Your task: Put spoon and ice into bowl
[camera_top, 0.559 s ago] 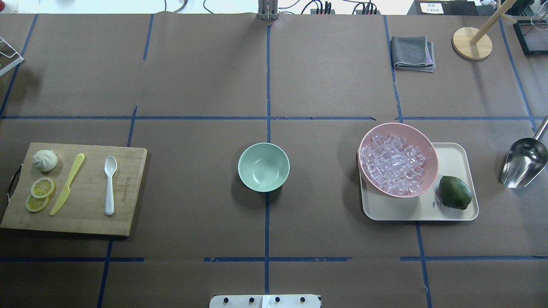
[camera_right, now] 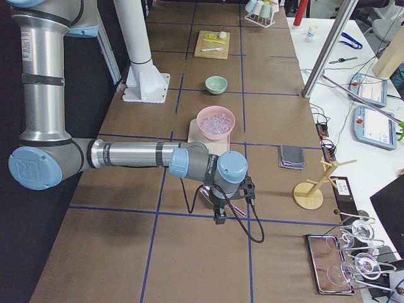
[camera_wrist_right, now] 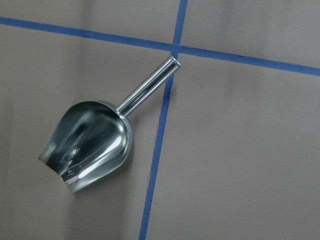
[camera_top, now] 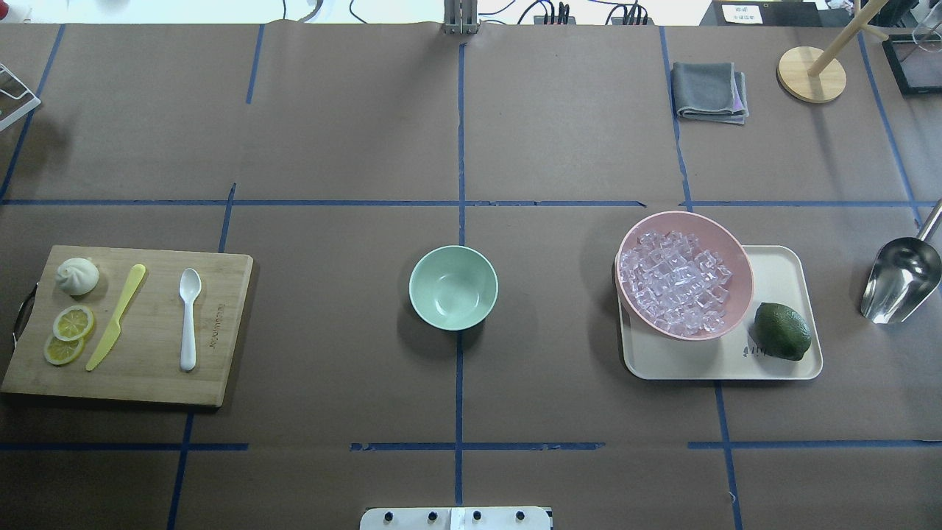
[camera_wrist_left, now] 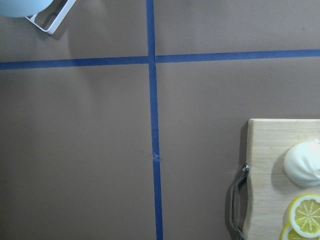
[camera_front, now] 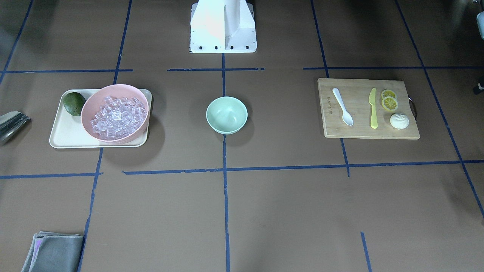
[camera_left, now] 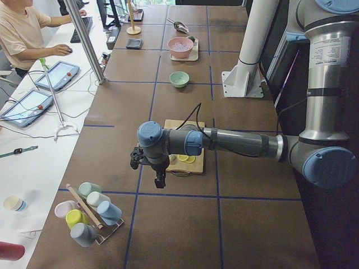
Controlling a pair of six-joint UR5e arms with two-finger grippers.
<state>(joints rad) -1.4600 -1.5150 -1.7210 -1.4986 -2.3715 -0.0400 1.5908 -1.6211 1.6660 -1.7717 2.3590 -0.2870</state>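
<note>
The white spoon (camera_top: 188, 318) lies on a wooden cutting board (camera_top: 154, 368) at the left, next to a yellow-green knife (camera_top: 116, 316). The mint-green bowl (camera_top: 452, 287) stands empty at the table's middle. The ice (camera_top: 675, 281) fills a pink bowl (camera_top: 742, 294) on a cream tray (camera_top: 780, 265) at the right. My left gripper (camera_left: 160, 180) hangs beyond the board's outer end, and I cannot tell if it is open. My right gripper (camera_right: 219, 219) hangs over a metal scoop (camera_top: 899, 280), and I cannot tell its state either. Neither wrist view shows fingers.
A bun (camera_top: 77, 276) and two lemon slices (camera_top: 70, 333) lie on the board. An avocado (camera_top: 781, 330) sits on the tray. A grey cloth (camera_top: 709, 90) and a wooden stand (camera_top: 811, 73) are at the far right. A cup rack (camera_left: 90, 213) stands past the left gripper.
</note>
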